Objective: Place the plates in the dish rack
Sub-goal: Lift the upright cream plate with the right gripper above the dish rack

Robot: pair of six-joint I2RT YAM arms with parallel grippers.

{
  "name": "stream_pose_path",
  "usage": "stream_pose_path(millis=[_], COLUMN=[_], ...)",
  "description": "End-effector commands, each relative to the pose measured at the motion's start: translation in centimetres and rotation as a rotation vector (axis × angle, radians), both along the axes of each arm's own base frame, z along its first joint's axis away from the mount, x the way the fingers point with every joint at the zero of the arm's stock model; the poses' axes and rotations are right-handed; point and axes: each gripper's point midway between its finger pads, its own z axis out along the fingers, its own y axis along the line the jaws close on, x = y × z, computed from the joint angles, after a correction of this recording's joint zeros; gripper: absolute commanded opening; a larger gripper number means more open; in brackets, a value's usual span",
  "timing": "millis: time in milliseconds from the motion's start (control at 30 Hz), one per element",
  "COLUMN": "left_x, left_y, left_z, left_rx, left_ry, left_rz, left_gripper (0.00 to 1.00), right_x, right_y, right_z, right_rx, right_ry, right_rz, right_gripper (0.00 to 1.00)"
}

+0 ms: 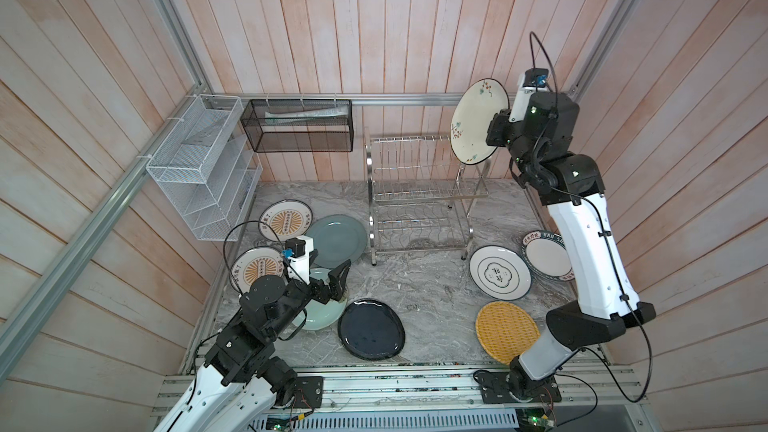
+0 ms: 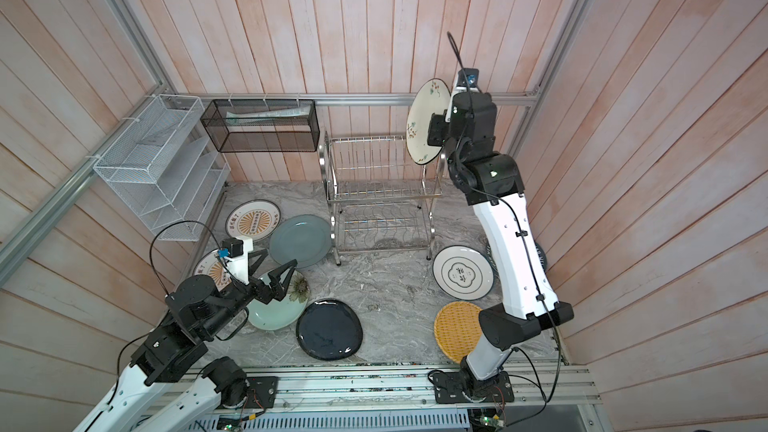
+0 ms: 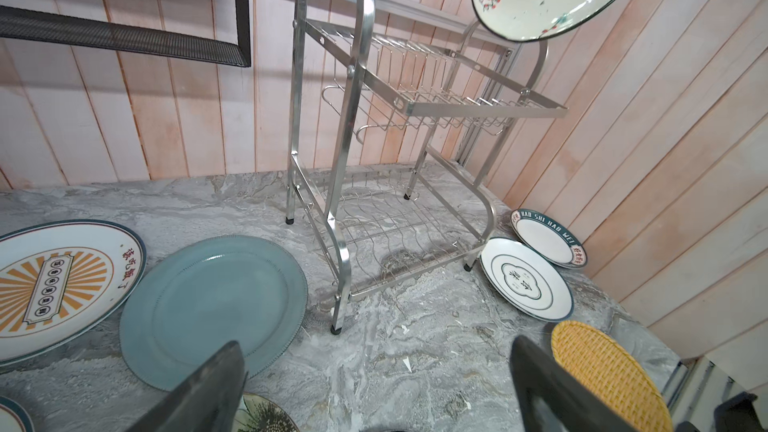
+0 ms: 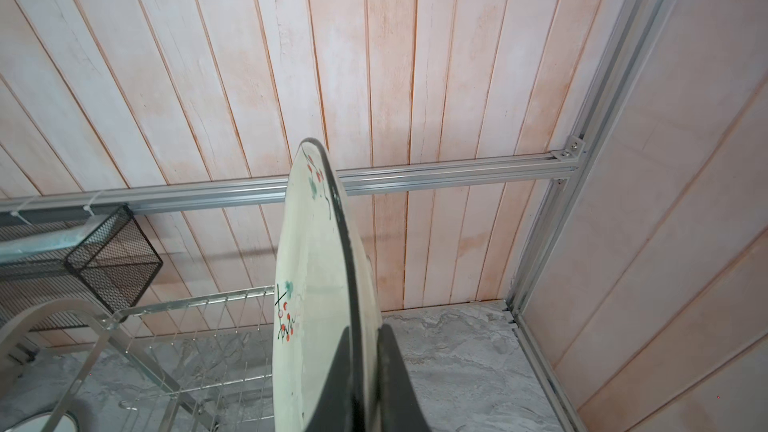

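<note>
Right claw (image 1: 498,128) clamped on cream plate (image 1: 478,122); plate on edge above right end of dish rack (image 1: 419,197). Rack empty, nothing loaded. Eight plates (image 1: 371,328) flat on bench (image 1: 415,292) around rack. Left claw (image 3: 376,344) apart, front-left of rack.

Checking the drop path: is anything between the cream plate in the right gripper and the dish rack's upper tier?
Nothing foreign. The cream plate hangs on edge in the right gripper over the right end of the dish rack; the upper slots are empty. Only the rack's right arched frame sits close under its rim.
</note>
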Motion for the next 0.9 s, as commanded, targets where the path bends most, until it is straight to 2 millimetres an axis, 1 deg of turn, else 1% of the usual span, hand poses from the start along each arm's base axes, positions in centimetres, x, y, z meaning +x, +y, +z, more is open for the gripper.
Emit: stream_pose_path(millis=[0,167,233,367,467,600,700,800,867], left_x=[0.1,0.4,0.3,-0.3,-0.9,-1.5,-2.2,-2.4,-2.5], left_y=[-0.7,-1.1,-1.0,-1.1,-1.1,-0.3,0.1,0.9,0.9], left_z=[-0.6,-1.2,-1.0,-0.7,-1.4,-2.6,-2.3,-2.6,-2.4], left_rx=[0.017,0.031,0.01,-0.067,-0.102,-0.112,-0.122,-0.12,-0.132], left_ry=[0.004,0.036,0.046,0.075,0.117,0.145,0.14,0.139,0.123], left_rz=[-0.041,-0.05,-0.041,-0.052,-0.062,-0.037,-0.034,-0.003,-0.007], left_gripper=[1.0,1.0,1.0,1.0,1.0,1.0,1.0,1.0,1.0], right_x=[-0.6,0.6,0.8,1.0,1.4,1.9,2.2,2.4,2.7], right_y=[-1.0,-0.4,-0.1,0.0,0.0,0.2,0.3,0.5,0.8], right_z=[3.7,2.7,2.4,2.0,1.3,0.3,-0.2,-0.4,-0.8], right_rx=[-0.056,-0.104,-0.122,-0.152,-0.177,-0.204,-0.219,-0.223,-0.223], right_ry=[-0.114,-0.091,-0.085,-0.077,-0.063,-0.046,-0.035,-0.032,-0.023], right_rz=[-0.094,-0.112,-0.121,-0.146,-0.152,-0.158,-0.158,-0.155,-0.14], right_gripper=[0.0,0.0,0.0,0.0,0.0,0.0,0.0,0.0,0.0])
